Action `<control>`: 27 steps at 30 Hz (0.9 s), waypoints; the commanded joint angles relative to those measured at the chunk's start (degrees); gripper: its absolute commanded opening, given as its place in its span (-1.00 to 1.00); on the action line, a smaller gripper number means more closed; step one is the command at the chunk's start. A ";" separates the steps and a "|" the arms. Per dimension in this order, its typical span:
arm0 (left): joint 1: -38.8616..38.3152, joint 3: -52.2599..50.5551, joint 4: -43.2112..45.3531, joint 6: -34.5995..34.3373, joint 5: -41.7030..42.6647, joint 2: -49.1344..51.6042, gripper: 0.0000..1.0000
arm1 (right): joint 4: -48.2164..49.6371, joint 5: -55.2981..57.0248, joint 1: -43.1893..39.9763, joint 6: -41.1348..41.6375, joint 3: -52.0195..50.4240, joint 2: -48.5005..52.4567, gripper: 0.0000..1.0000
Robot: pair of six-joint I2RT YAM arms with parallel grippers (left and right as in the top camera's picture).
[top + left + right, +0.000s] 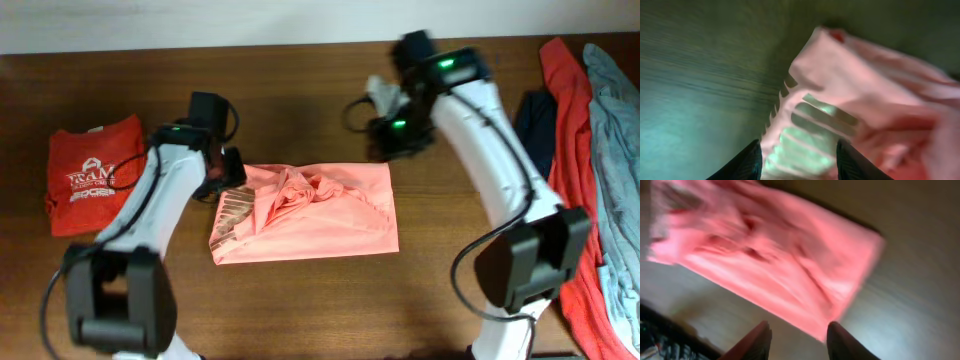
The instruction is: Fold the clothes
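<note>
Closest to the left wrist camera, the left gripper [799, 146] has its two dark fingers standing apart, clamped on nothing. The striped, lit edge of the salmon-pink shirt [855, 85] shows in the gap below them. That view is smeared, so whether the fingertips brush the cloth is hard to say. In the right wrist view the right gripper [800, 326] is likewise released, with its fingers parted. They hang over bare table [910, 310] just off one corner of the same shirt, which fills the upper left of that blurred frame. From overhead the pink shirt lies at the middle of the table as a rough rectangle, its centre bunched into wrinkles. The left gripper is at its upper left corner and the right gripper is just beyond its upper right corner. A folded red shirt with white lettering [92, 175] lies well apart at the left end of the table. At the right end a loose heap holds a coral-red garment [565, 130], a grey-blue garment [610, 150] lying partly over it, and a navy garment [537, 120] at the heap's left edge.
</note>
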 commanded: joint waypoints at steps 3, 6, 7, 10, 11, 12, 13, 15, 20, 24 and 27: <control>0.33 -0.81 0.37 1.97 -1.44 6.97 -0.05 | 5.62 -1.14 7.69 5.18 -0.04 3.32 -0.12; 0.37 -0.81 0.76 1.97 -1.44 9.84 -0.04 | 8.55 -0.83 10.80 5.49 -0.04 5.68 -0.08; 0.37 -0.81 0.79 1.97 -1.40 10.54 -0.04 | 9.01 -0.57 11.47 5.46 -0.04 6.43 -0.05; 0.37 -0.81 0.74 2.45 -1.29 11.98 -0.05 | 10.45 0.26 13.60 5.42 -0.04 9.33 0.01; 0.37 -0.83 0.76 2.93 -1.25 12.35 -0.05 | 10.80 0.85 14.08 5.42 -0.04 10.23 0.01; 0.37 -0.83 0.76 3.06 -1.25 12.46 -0.04 | 10.99 2.62 14.97 5.42 -0.04 12.04 0.01; 0.37 -0.83 0.81 3.13 -1.27 12.46 -0.05 | 10.97 3.45 15.34 5.42 -0.04 12.90 0.01; 0.37 -0.83 0.85 3.21 -1.27 12.46 -0.05 | 11.04 4.07 15.69 5.42 -0.04 14.19 0.01; 0.37 -0.83 1.03 3.21 -1.25 12.46 -0.04 | 13.16 4.31 15.82 5.44 -0.04 16.31 -0.01; 0.37 -0.83 1.03 3.21 -1.25 12.46 -0.04 | 14.84 5.14 15.82 5.44 -0.04 16.46 0.00; 0.37 -0.83 1.03 3.21 -1.25 12.46 -0.04 | 14.80 6.73 16.00 5.44 -0.07 16.46 -0.09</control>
